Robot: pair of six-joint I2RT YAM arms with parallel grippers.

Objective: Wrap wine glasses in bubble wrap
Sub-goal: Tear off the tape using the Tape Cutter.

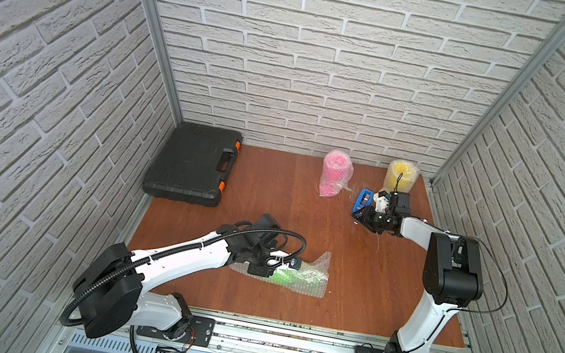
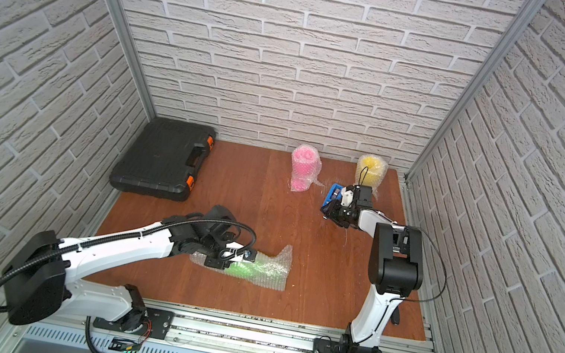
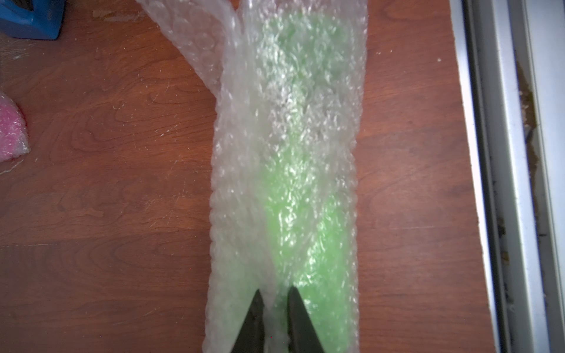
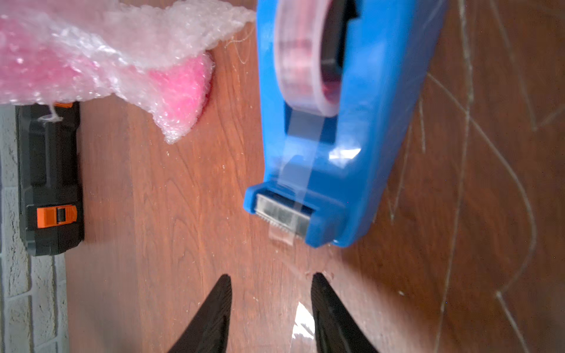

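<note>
My left pincer (image 3: 275, 293) pinches a fold of bubble wrap (image 3: 244, 152) around the green glass (image 3: 305, 238), lying near-centre on the surface (image 1: 304, 220); my right pincer (image 4: 270, 293), jaws apart, faces the tape dispenser (image 4: 373, 137), far right. Risks: the wrap may spring open if I slacken; tape (image 4: 301, 146) may cling to my jaws. No writing legible.

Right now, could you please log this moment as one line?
left gripper: shut on bubble wrap around green goblet | right gripper: open, facing tape dispenser | pink goblet, yellow goblet: wrapped
</note>
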